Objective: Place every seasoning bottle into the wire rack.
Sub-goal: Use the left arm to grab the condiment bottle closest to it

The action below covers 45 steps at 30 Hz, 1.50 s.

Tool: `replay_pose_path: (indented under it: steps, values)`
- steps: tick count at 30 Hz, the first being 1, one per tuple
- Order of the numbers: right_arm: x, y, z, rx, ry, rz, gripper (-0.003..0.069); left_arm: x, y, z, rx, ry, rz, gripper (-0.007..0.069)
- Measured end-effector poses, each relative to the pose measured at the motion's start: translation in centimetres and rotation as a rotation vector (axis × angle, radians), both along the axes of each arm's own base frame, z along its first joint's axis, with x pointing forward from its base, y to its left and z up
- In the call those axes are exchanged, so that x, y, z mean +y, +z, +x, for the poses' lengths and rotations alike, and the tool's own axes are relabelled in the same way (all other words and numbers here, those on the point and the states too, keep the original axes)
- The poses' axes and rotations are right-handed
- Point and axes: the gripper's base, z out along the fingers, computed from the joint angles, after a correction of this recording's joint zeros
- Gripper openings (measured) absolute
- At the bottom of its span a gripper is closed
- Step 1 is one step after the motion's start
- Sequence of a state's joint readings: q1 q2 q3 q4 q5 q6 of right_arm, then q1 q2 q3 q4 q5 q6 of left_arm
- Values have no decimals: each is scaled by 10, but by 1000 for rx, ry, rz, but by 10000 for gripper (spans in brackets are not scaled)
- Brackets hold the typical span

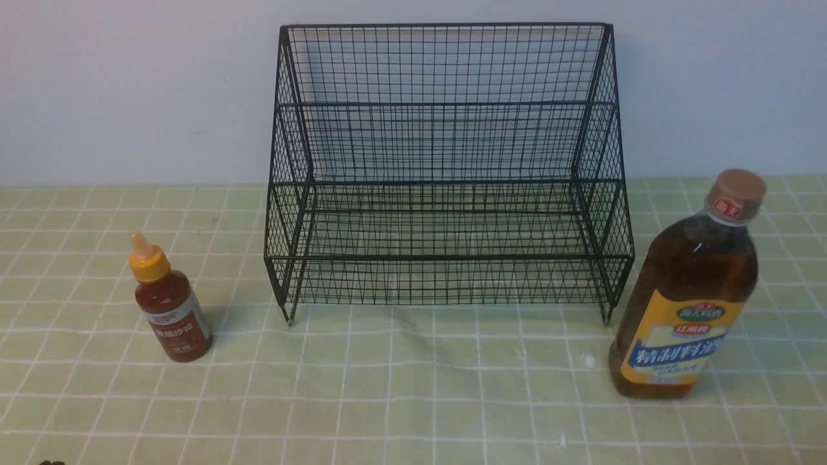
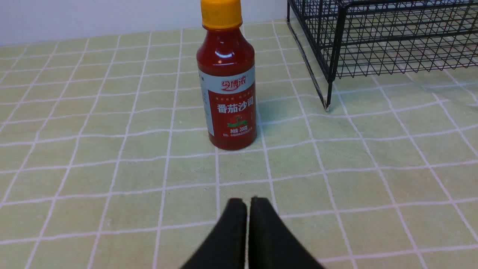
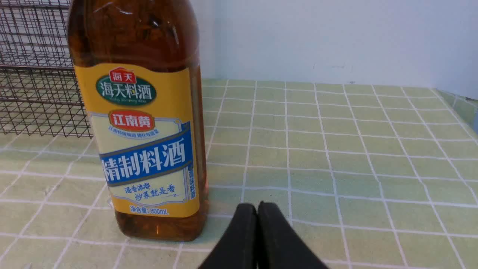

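Note:
A small red-sauce seasoning bottle (image 1: pixel 171 300) (image 2: pixel 227 80) with a yellow nozzle cap stands upright left of the black wire rack (image 1: pixel 446 174) (image 2: pixel 377 37) (image 3: pixel 33 74). To the rack's right stands a taller brown-liquid seasoning bottle (image 1: pixel 688 290) (image 3: pixel 142 112) with a yellow-blue label and tan cap. Both tiers of the rack hold nothing. My left gripper (image 2: pixel 248 200) is shut and empty, short of the red bottle. Above the table near the brown bottle, my right gripper (image 3: pixel 257 204) is shut on nothing. Neither gripper shows in the front view.
A green checked cloth (image 1: pixel 413 387) covers the table. A pale wall (image 1: pixel 129 84) rises right behind the rack. In the right wrist view the cloth's edge (image 3: pixel 463 104) drops away at the right side.

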<state>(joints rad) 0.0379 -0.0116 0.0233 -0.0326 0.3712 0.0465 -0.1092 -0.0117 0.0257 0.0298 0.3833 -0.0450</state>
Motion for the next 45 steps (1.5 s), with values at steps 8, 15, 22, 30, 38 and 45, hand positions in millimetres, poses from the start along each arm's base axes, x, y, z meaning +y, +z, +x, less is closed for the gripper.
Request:
replay_pose_path:
  steps: [8,15,22,30,38,45]
  values:
    - [0,0,0,0,0,0,-15,0,0,0,0,0,0,-6]
    - [0,0,0,0,0,0,-15,0,0,0,0,0,0,-6]
    - [0,0,0,0,0,0,-15,0,0,0,0,0,0,-6]
    - [0,0,0,0,0,0,-15,0,2,1,-32,-2,23,-6]
    - [0,0,0,0,0,0,-15,-1,48,2,-536,-2,-149,-6]
    - [0,0,0,0,0,0,-15,3,74,-8,-837,6,-226,-6]
